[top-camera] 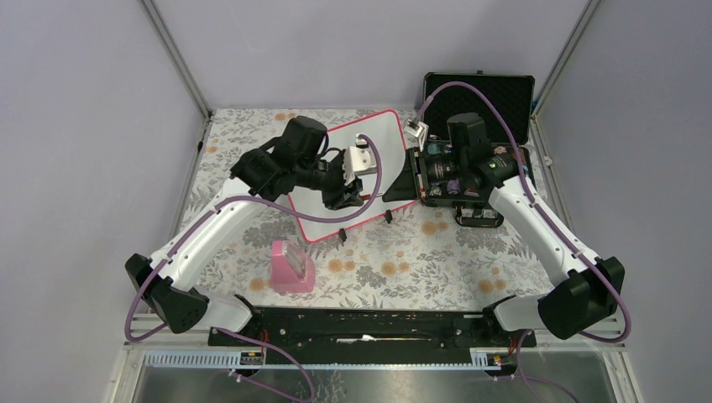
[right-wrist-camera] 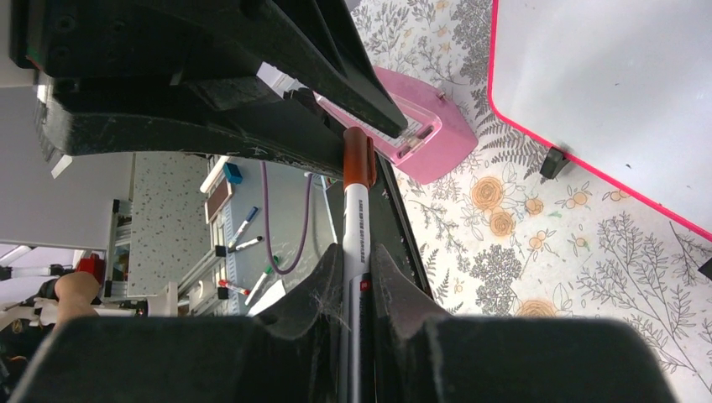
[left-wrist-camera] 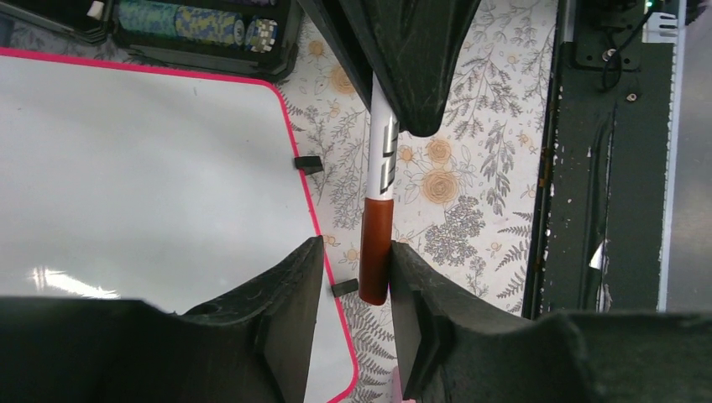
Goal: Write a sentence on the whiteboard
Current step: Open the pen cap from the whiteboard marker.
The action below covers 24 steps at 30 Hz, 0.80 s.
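Note:
The whiteboard (top-camera: 382, 134) lies tilted on the flowered tablecloth, glossy white inside a thin pink-red frame (left-wrist-camera: 143, 168) (right-wrist-camera: 604, 84). No sentence shows on the parts of it in view. My right gripper (right-wrist-camera: 357, 252) (top-camera: 395, 189) is shut on the white barrel of a marker (right-wrist-camera: 354, 210), above the right part of the board. The marker's brown cap (left-wrist-camera: 375, 252) points into my left gripper (left-wrist-camera: 357, 248) (top-camera: 353, 195), which is open. The cap rests against the right-hand finger (left-wrist-camera: 411, 285). A gap separates it from the other finger (left-wrist-camera: 294, 285).
A pink holder (top-camera: 291, 267) (right-wrist-camera: 420, 134) stands on the cloth near the front left. An open black foam-lined case (top-camera: 479, 92) sits at the back right, with stacked chips (left-wrist-camera: 201, 25) in it. Two small black feet (left-wrist-camera: 308, 164) stick out of the board's near edge. The black base rail (top-camera: 369, 323) runs along the front.

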Motion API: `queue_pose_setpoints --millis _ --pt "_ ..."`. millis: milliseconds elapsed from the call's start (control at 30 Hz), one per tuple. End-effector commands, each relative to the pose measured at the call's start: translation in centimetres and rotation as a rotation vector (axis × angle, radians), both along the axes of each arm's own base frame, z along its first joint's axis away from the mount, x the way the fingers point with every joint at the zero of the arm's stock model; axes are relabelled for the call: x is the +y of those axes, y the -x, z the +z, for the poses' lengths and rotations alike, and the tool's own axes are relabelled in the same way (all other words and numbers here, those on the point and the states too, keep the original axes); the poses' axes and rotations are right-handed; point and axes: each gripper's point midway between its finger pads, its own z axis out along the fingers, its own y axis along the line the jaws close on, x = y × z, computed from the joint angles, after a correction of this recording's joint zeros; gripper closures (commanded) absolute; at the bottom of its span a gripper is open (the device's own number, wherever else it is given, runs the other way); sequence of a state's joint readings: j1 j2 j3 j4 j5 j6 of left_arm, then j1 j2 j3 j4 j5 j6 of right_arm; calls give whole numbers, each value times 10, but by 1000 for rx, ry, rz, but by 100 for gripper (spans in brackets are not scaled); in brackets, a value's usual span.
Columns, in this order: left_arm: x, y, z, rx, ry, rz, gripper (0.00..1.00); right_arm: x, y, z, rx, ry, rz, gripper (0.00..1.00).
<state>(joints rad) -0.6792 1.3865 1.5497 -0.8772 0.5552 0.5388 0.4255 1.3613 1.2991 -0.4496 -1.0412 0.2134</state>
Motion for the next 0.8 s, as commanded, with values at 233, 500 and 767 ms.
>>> queue_pose_setpoints --millis 233,500,767 --pt "-10 10 0 7 70 -81 70 2 12 28 -51 -37 39 100" --pt "-13 10 5 17 85 -69 72 2 9 25 -46 -27 29 100" --pt "-6 11 -16 30 35 -57 100 -7 -2 32 -62 -33 -13 100"
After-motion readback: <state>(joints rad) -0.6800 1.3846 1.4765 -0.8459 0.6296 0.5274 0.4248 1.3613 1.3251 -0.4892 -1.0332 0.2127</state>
